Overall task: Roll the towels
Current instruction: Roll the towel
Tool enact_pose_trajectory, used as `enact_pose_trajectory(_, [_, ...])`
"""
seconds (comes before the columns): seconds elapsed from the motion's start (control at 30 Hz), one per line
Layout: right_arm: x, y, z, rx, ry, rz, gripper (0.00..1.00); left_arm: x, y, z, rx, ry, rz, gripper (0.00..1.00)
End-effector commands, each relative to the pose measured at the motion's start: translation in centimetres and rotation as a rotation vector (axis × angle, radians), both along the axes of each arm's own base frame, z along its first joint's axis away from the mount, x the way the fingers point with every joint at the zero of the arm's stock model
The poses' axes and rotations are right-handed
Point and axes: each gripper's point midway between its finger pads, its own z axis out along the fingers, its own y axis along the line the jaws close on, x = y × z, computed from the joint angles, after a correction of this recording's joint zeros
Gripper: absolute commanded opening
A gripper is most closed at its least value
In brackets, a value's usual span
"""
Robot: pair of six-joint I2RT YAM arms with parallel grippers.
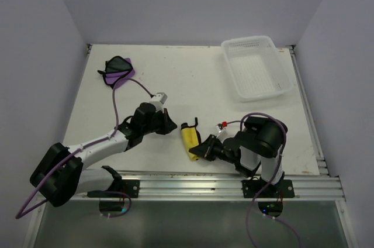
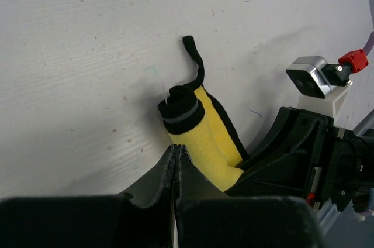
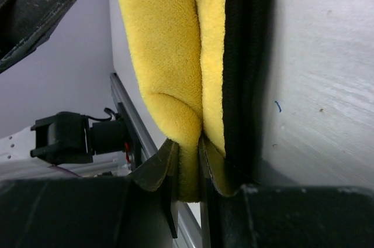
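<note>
We see the yellow towel [image 1: 188, 137] rolled into a short tube. It lies on the worktop [image 1: 193, 84] near the front edge, with its black loop pointing away from us. Our right hand [image 3: 187, 166] is clamped on the roll's near end. Our left hand [image 2: 176, 153] has its fingers pressed together on nothing, just beside the roll. The purple towel [image 1: 120, 70] lies folded in the far left corner.
</note>
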Motion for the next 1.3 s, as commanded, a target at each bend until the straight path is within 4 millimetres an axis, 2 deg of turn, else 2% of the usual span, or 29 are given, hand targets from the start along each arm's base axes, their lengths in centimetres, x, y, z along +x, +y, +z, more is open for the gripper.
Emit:
enact_pose_trajectory(0.0, [-2.8, 0.1, -1.5, -0.032, 0.049, 0.127, 0.0, 0.2, -0.5, 1.7, -0.028, -0.07, -0.03, 0.0])
enact_pose_trajectory(0.13, [-3.3, 3.0, -0.4, 0.046, 0.064, 0.244, 0.0, -0.4, -0.1, 1.4, -0.027, -0.068, -0.032, 0.0])
enact_pose_trajectory(0.27, [-3.9, 4.0, -0.2, 0.076, 0.089, 0.302, 0.0, -1.1, 0.5, 1.4, -0.029, -0.072, -0.03, 0.0])
enact_pose_trajectory(0.4, [-3.9, 3.9, 0.6, 0.097, 0.098, 0.303, 0.0, -2.0, 0.8, 1.4, -0.04, -0.078, -0.041, 0.0])
enact_pose_trajectory(0.6, [-3.8, 3.6, 0.6, 0.101, 0.131, 0.281, 0.0, -3.9, 0.9, 1.3, -0.084, -0.098, -0.077, 0.0])
enact_pose_trajectory(0.77, [-3.6, 3.9, 0.5, 0.107, 0.141, 0.277, 0.0, -5.6, 0.4, -1.1, -0.082, -0.039, -0.087, 0.0])
enact_pose_trajectory(1.03, [-3.6, 3.7, -0.1, 0.096, 0.168, 0.265, 0.0, -5.7, -0.8, -0.3, -0.108, -0.07, -0.105, 0.0])
enact_pose_trajectory(1.23, [-3.5, 3.4, -0.1, 0.101, 0.191, 0.246, 0.0, -5.8, -1.3, -1.2, -0.111, -0.053, -0.119, 0.0])
enact_pose_trajectory(1.27, [-3.4, 3.4, -0.1, 0.101, 0.191, 0.244, 0.0, -6.0, -1.3, -1.9, -0.101, -0.039, -0.119, 0.0])
